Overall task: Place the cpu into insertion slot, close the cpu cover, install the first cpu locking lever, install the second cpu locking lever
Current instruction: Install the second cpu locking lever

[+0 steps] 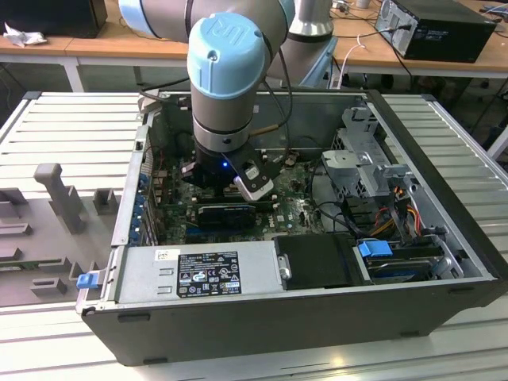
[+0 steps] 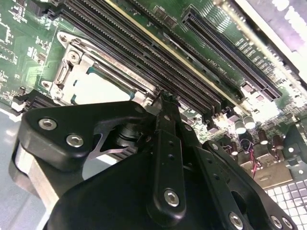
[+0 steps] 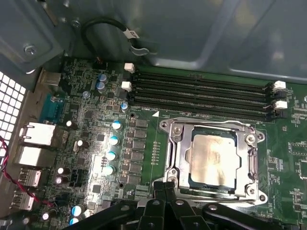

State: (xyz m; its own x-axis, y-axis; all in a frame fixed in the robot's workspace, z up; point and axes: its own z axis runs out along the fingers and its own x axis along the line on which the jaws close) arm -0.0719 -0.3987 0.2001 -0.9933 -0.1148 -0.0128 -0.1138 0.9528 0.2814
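- 1 robot arm reaches down into an open computer case [image 1: 444, 238] that lies on its side on a slatted metal table [image 1: 71, 127]; in the exterior view its gripper [image 1: 238, 184] hangs low over the green motherboard [image 1: 298, 210], near the middle of the case.
- 4 long black memory slots [image 3: 201, 93] run side by side across the board in the first wrist view, just beyond the insertion slot [image 3: 212, 160].
- The cpu [image 3: 212, 157], a pale tan-silver square, already lies flat inside the insertion slot; in the second wrist view the same chip [image 2: 98, 86] shows beyond the gripper's black linkage.
- The cpu cover [image 3: 178, 151], a silver metal frame with a large square window, appears to lie down around the chip, its window showing the chip's top. Whether it is fully seated I cannot tell.
- Whether either locking lever is latched cannot be made out from these pictures.
- The gripper [image 3: 165, 184] stands just at the socket's near edge in the first wrist view, its dark fingers crowded close together at the frame's rim. They look clenched, or nearly so, and nothing shows held between them.
- The key relation: the socket lies directly ahead of the fingertips and a little below them, and the memory slots' long axis runs crosswise to the gripper's line of approach, on the far side of the socket.
- A black cable loop [image 3: 108, 28] hangs against the grey case wall behind the board, well apart from the gripper.
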